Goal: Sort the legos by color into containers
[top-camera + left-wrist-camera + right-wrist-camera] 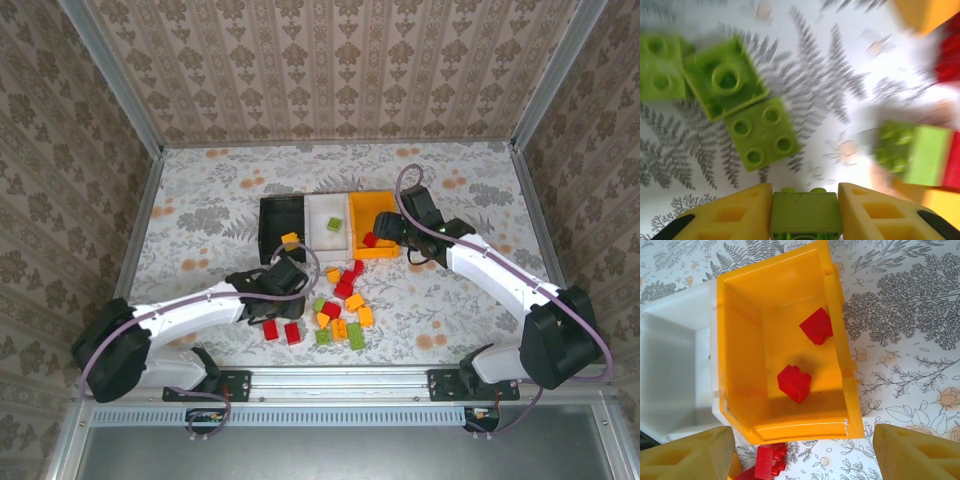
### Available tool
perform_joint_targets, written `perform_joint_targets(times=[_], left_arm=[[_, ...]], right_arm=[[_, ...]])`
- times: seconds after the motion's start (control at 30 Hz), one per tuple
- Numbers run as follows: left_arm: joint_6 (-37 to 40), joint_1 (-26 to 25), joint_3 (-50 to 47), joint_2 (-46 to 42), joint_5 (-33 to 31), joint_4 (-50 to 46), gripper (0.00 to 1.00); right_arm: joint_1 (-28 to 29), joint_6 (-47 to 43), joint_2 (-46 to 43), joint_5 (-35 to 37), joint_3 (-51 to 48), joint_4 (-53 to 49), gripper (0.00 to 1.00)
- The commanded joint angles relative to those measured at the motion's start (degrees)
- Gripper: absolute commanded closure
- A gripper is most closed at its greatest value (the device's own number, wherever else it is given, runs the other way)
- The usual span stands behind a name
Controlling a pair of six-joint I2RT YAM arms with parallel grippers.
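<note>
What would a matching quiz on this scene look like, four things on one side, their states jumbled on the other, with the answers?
Column A
1. orange bin
2. white bin
3. left tool
4. right tool

Column B
a. open, holding nothing
b. one light green brick inside
c. two red bricks inside
d. shut on a green lego

Pairs: 1-c, 2-b, 3-d, 4-a
</note>
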Motion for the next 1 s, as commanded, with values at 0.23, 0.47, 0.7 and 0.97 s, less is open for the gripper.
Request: perform_joint_targets(times=[0.23, 0.47, 0.7, 0.97], left_arm=[[5.4, 0.6, 15.2, 3.4, -0.3, -4.7, 0.63], [6.5, 1.3, 18.4, 7.6, 1.6, -2.9, 0.66], [8.7, 4.2, 22.6, 11.4, 2.9, -1.1, 0.68], [13.3, 9.6, 35.8, 25.1, 3.4, 1.7, 0.68]], right_arm=[[-0.8, 0.5, -2.6, 0.6, -2.3, 0.3, 0.26], [-1.2, 0.4, -3.7, 0.5, -3.1, 0.4, 0.26], [-1.6, 0.4, -4.7, 0.7, -3.3, 0.3, 0.26], [-2.1, 0.7, -4.8, 0.7, -3.6, 0.1, 0.26]])
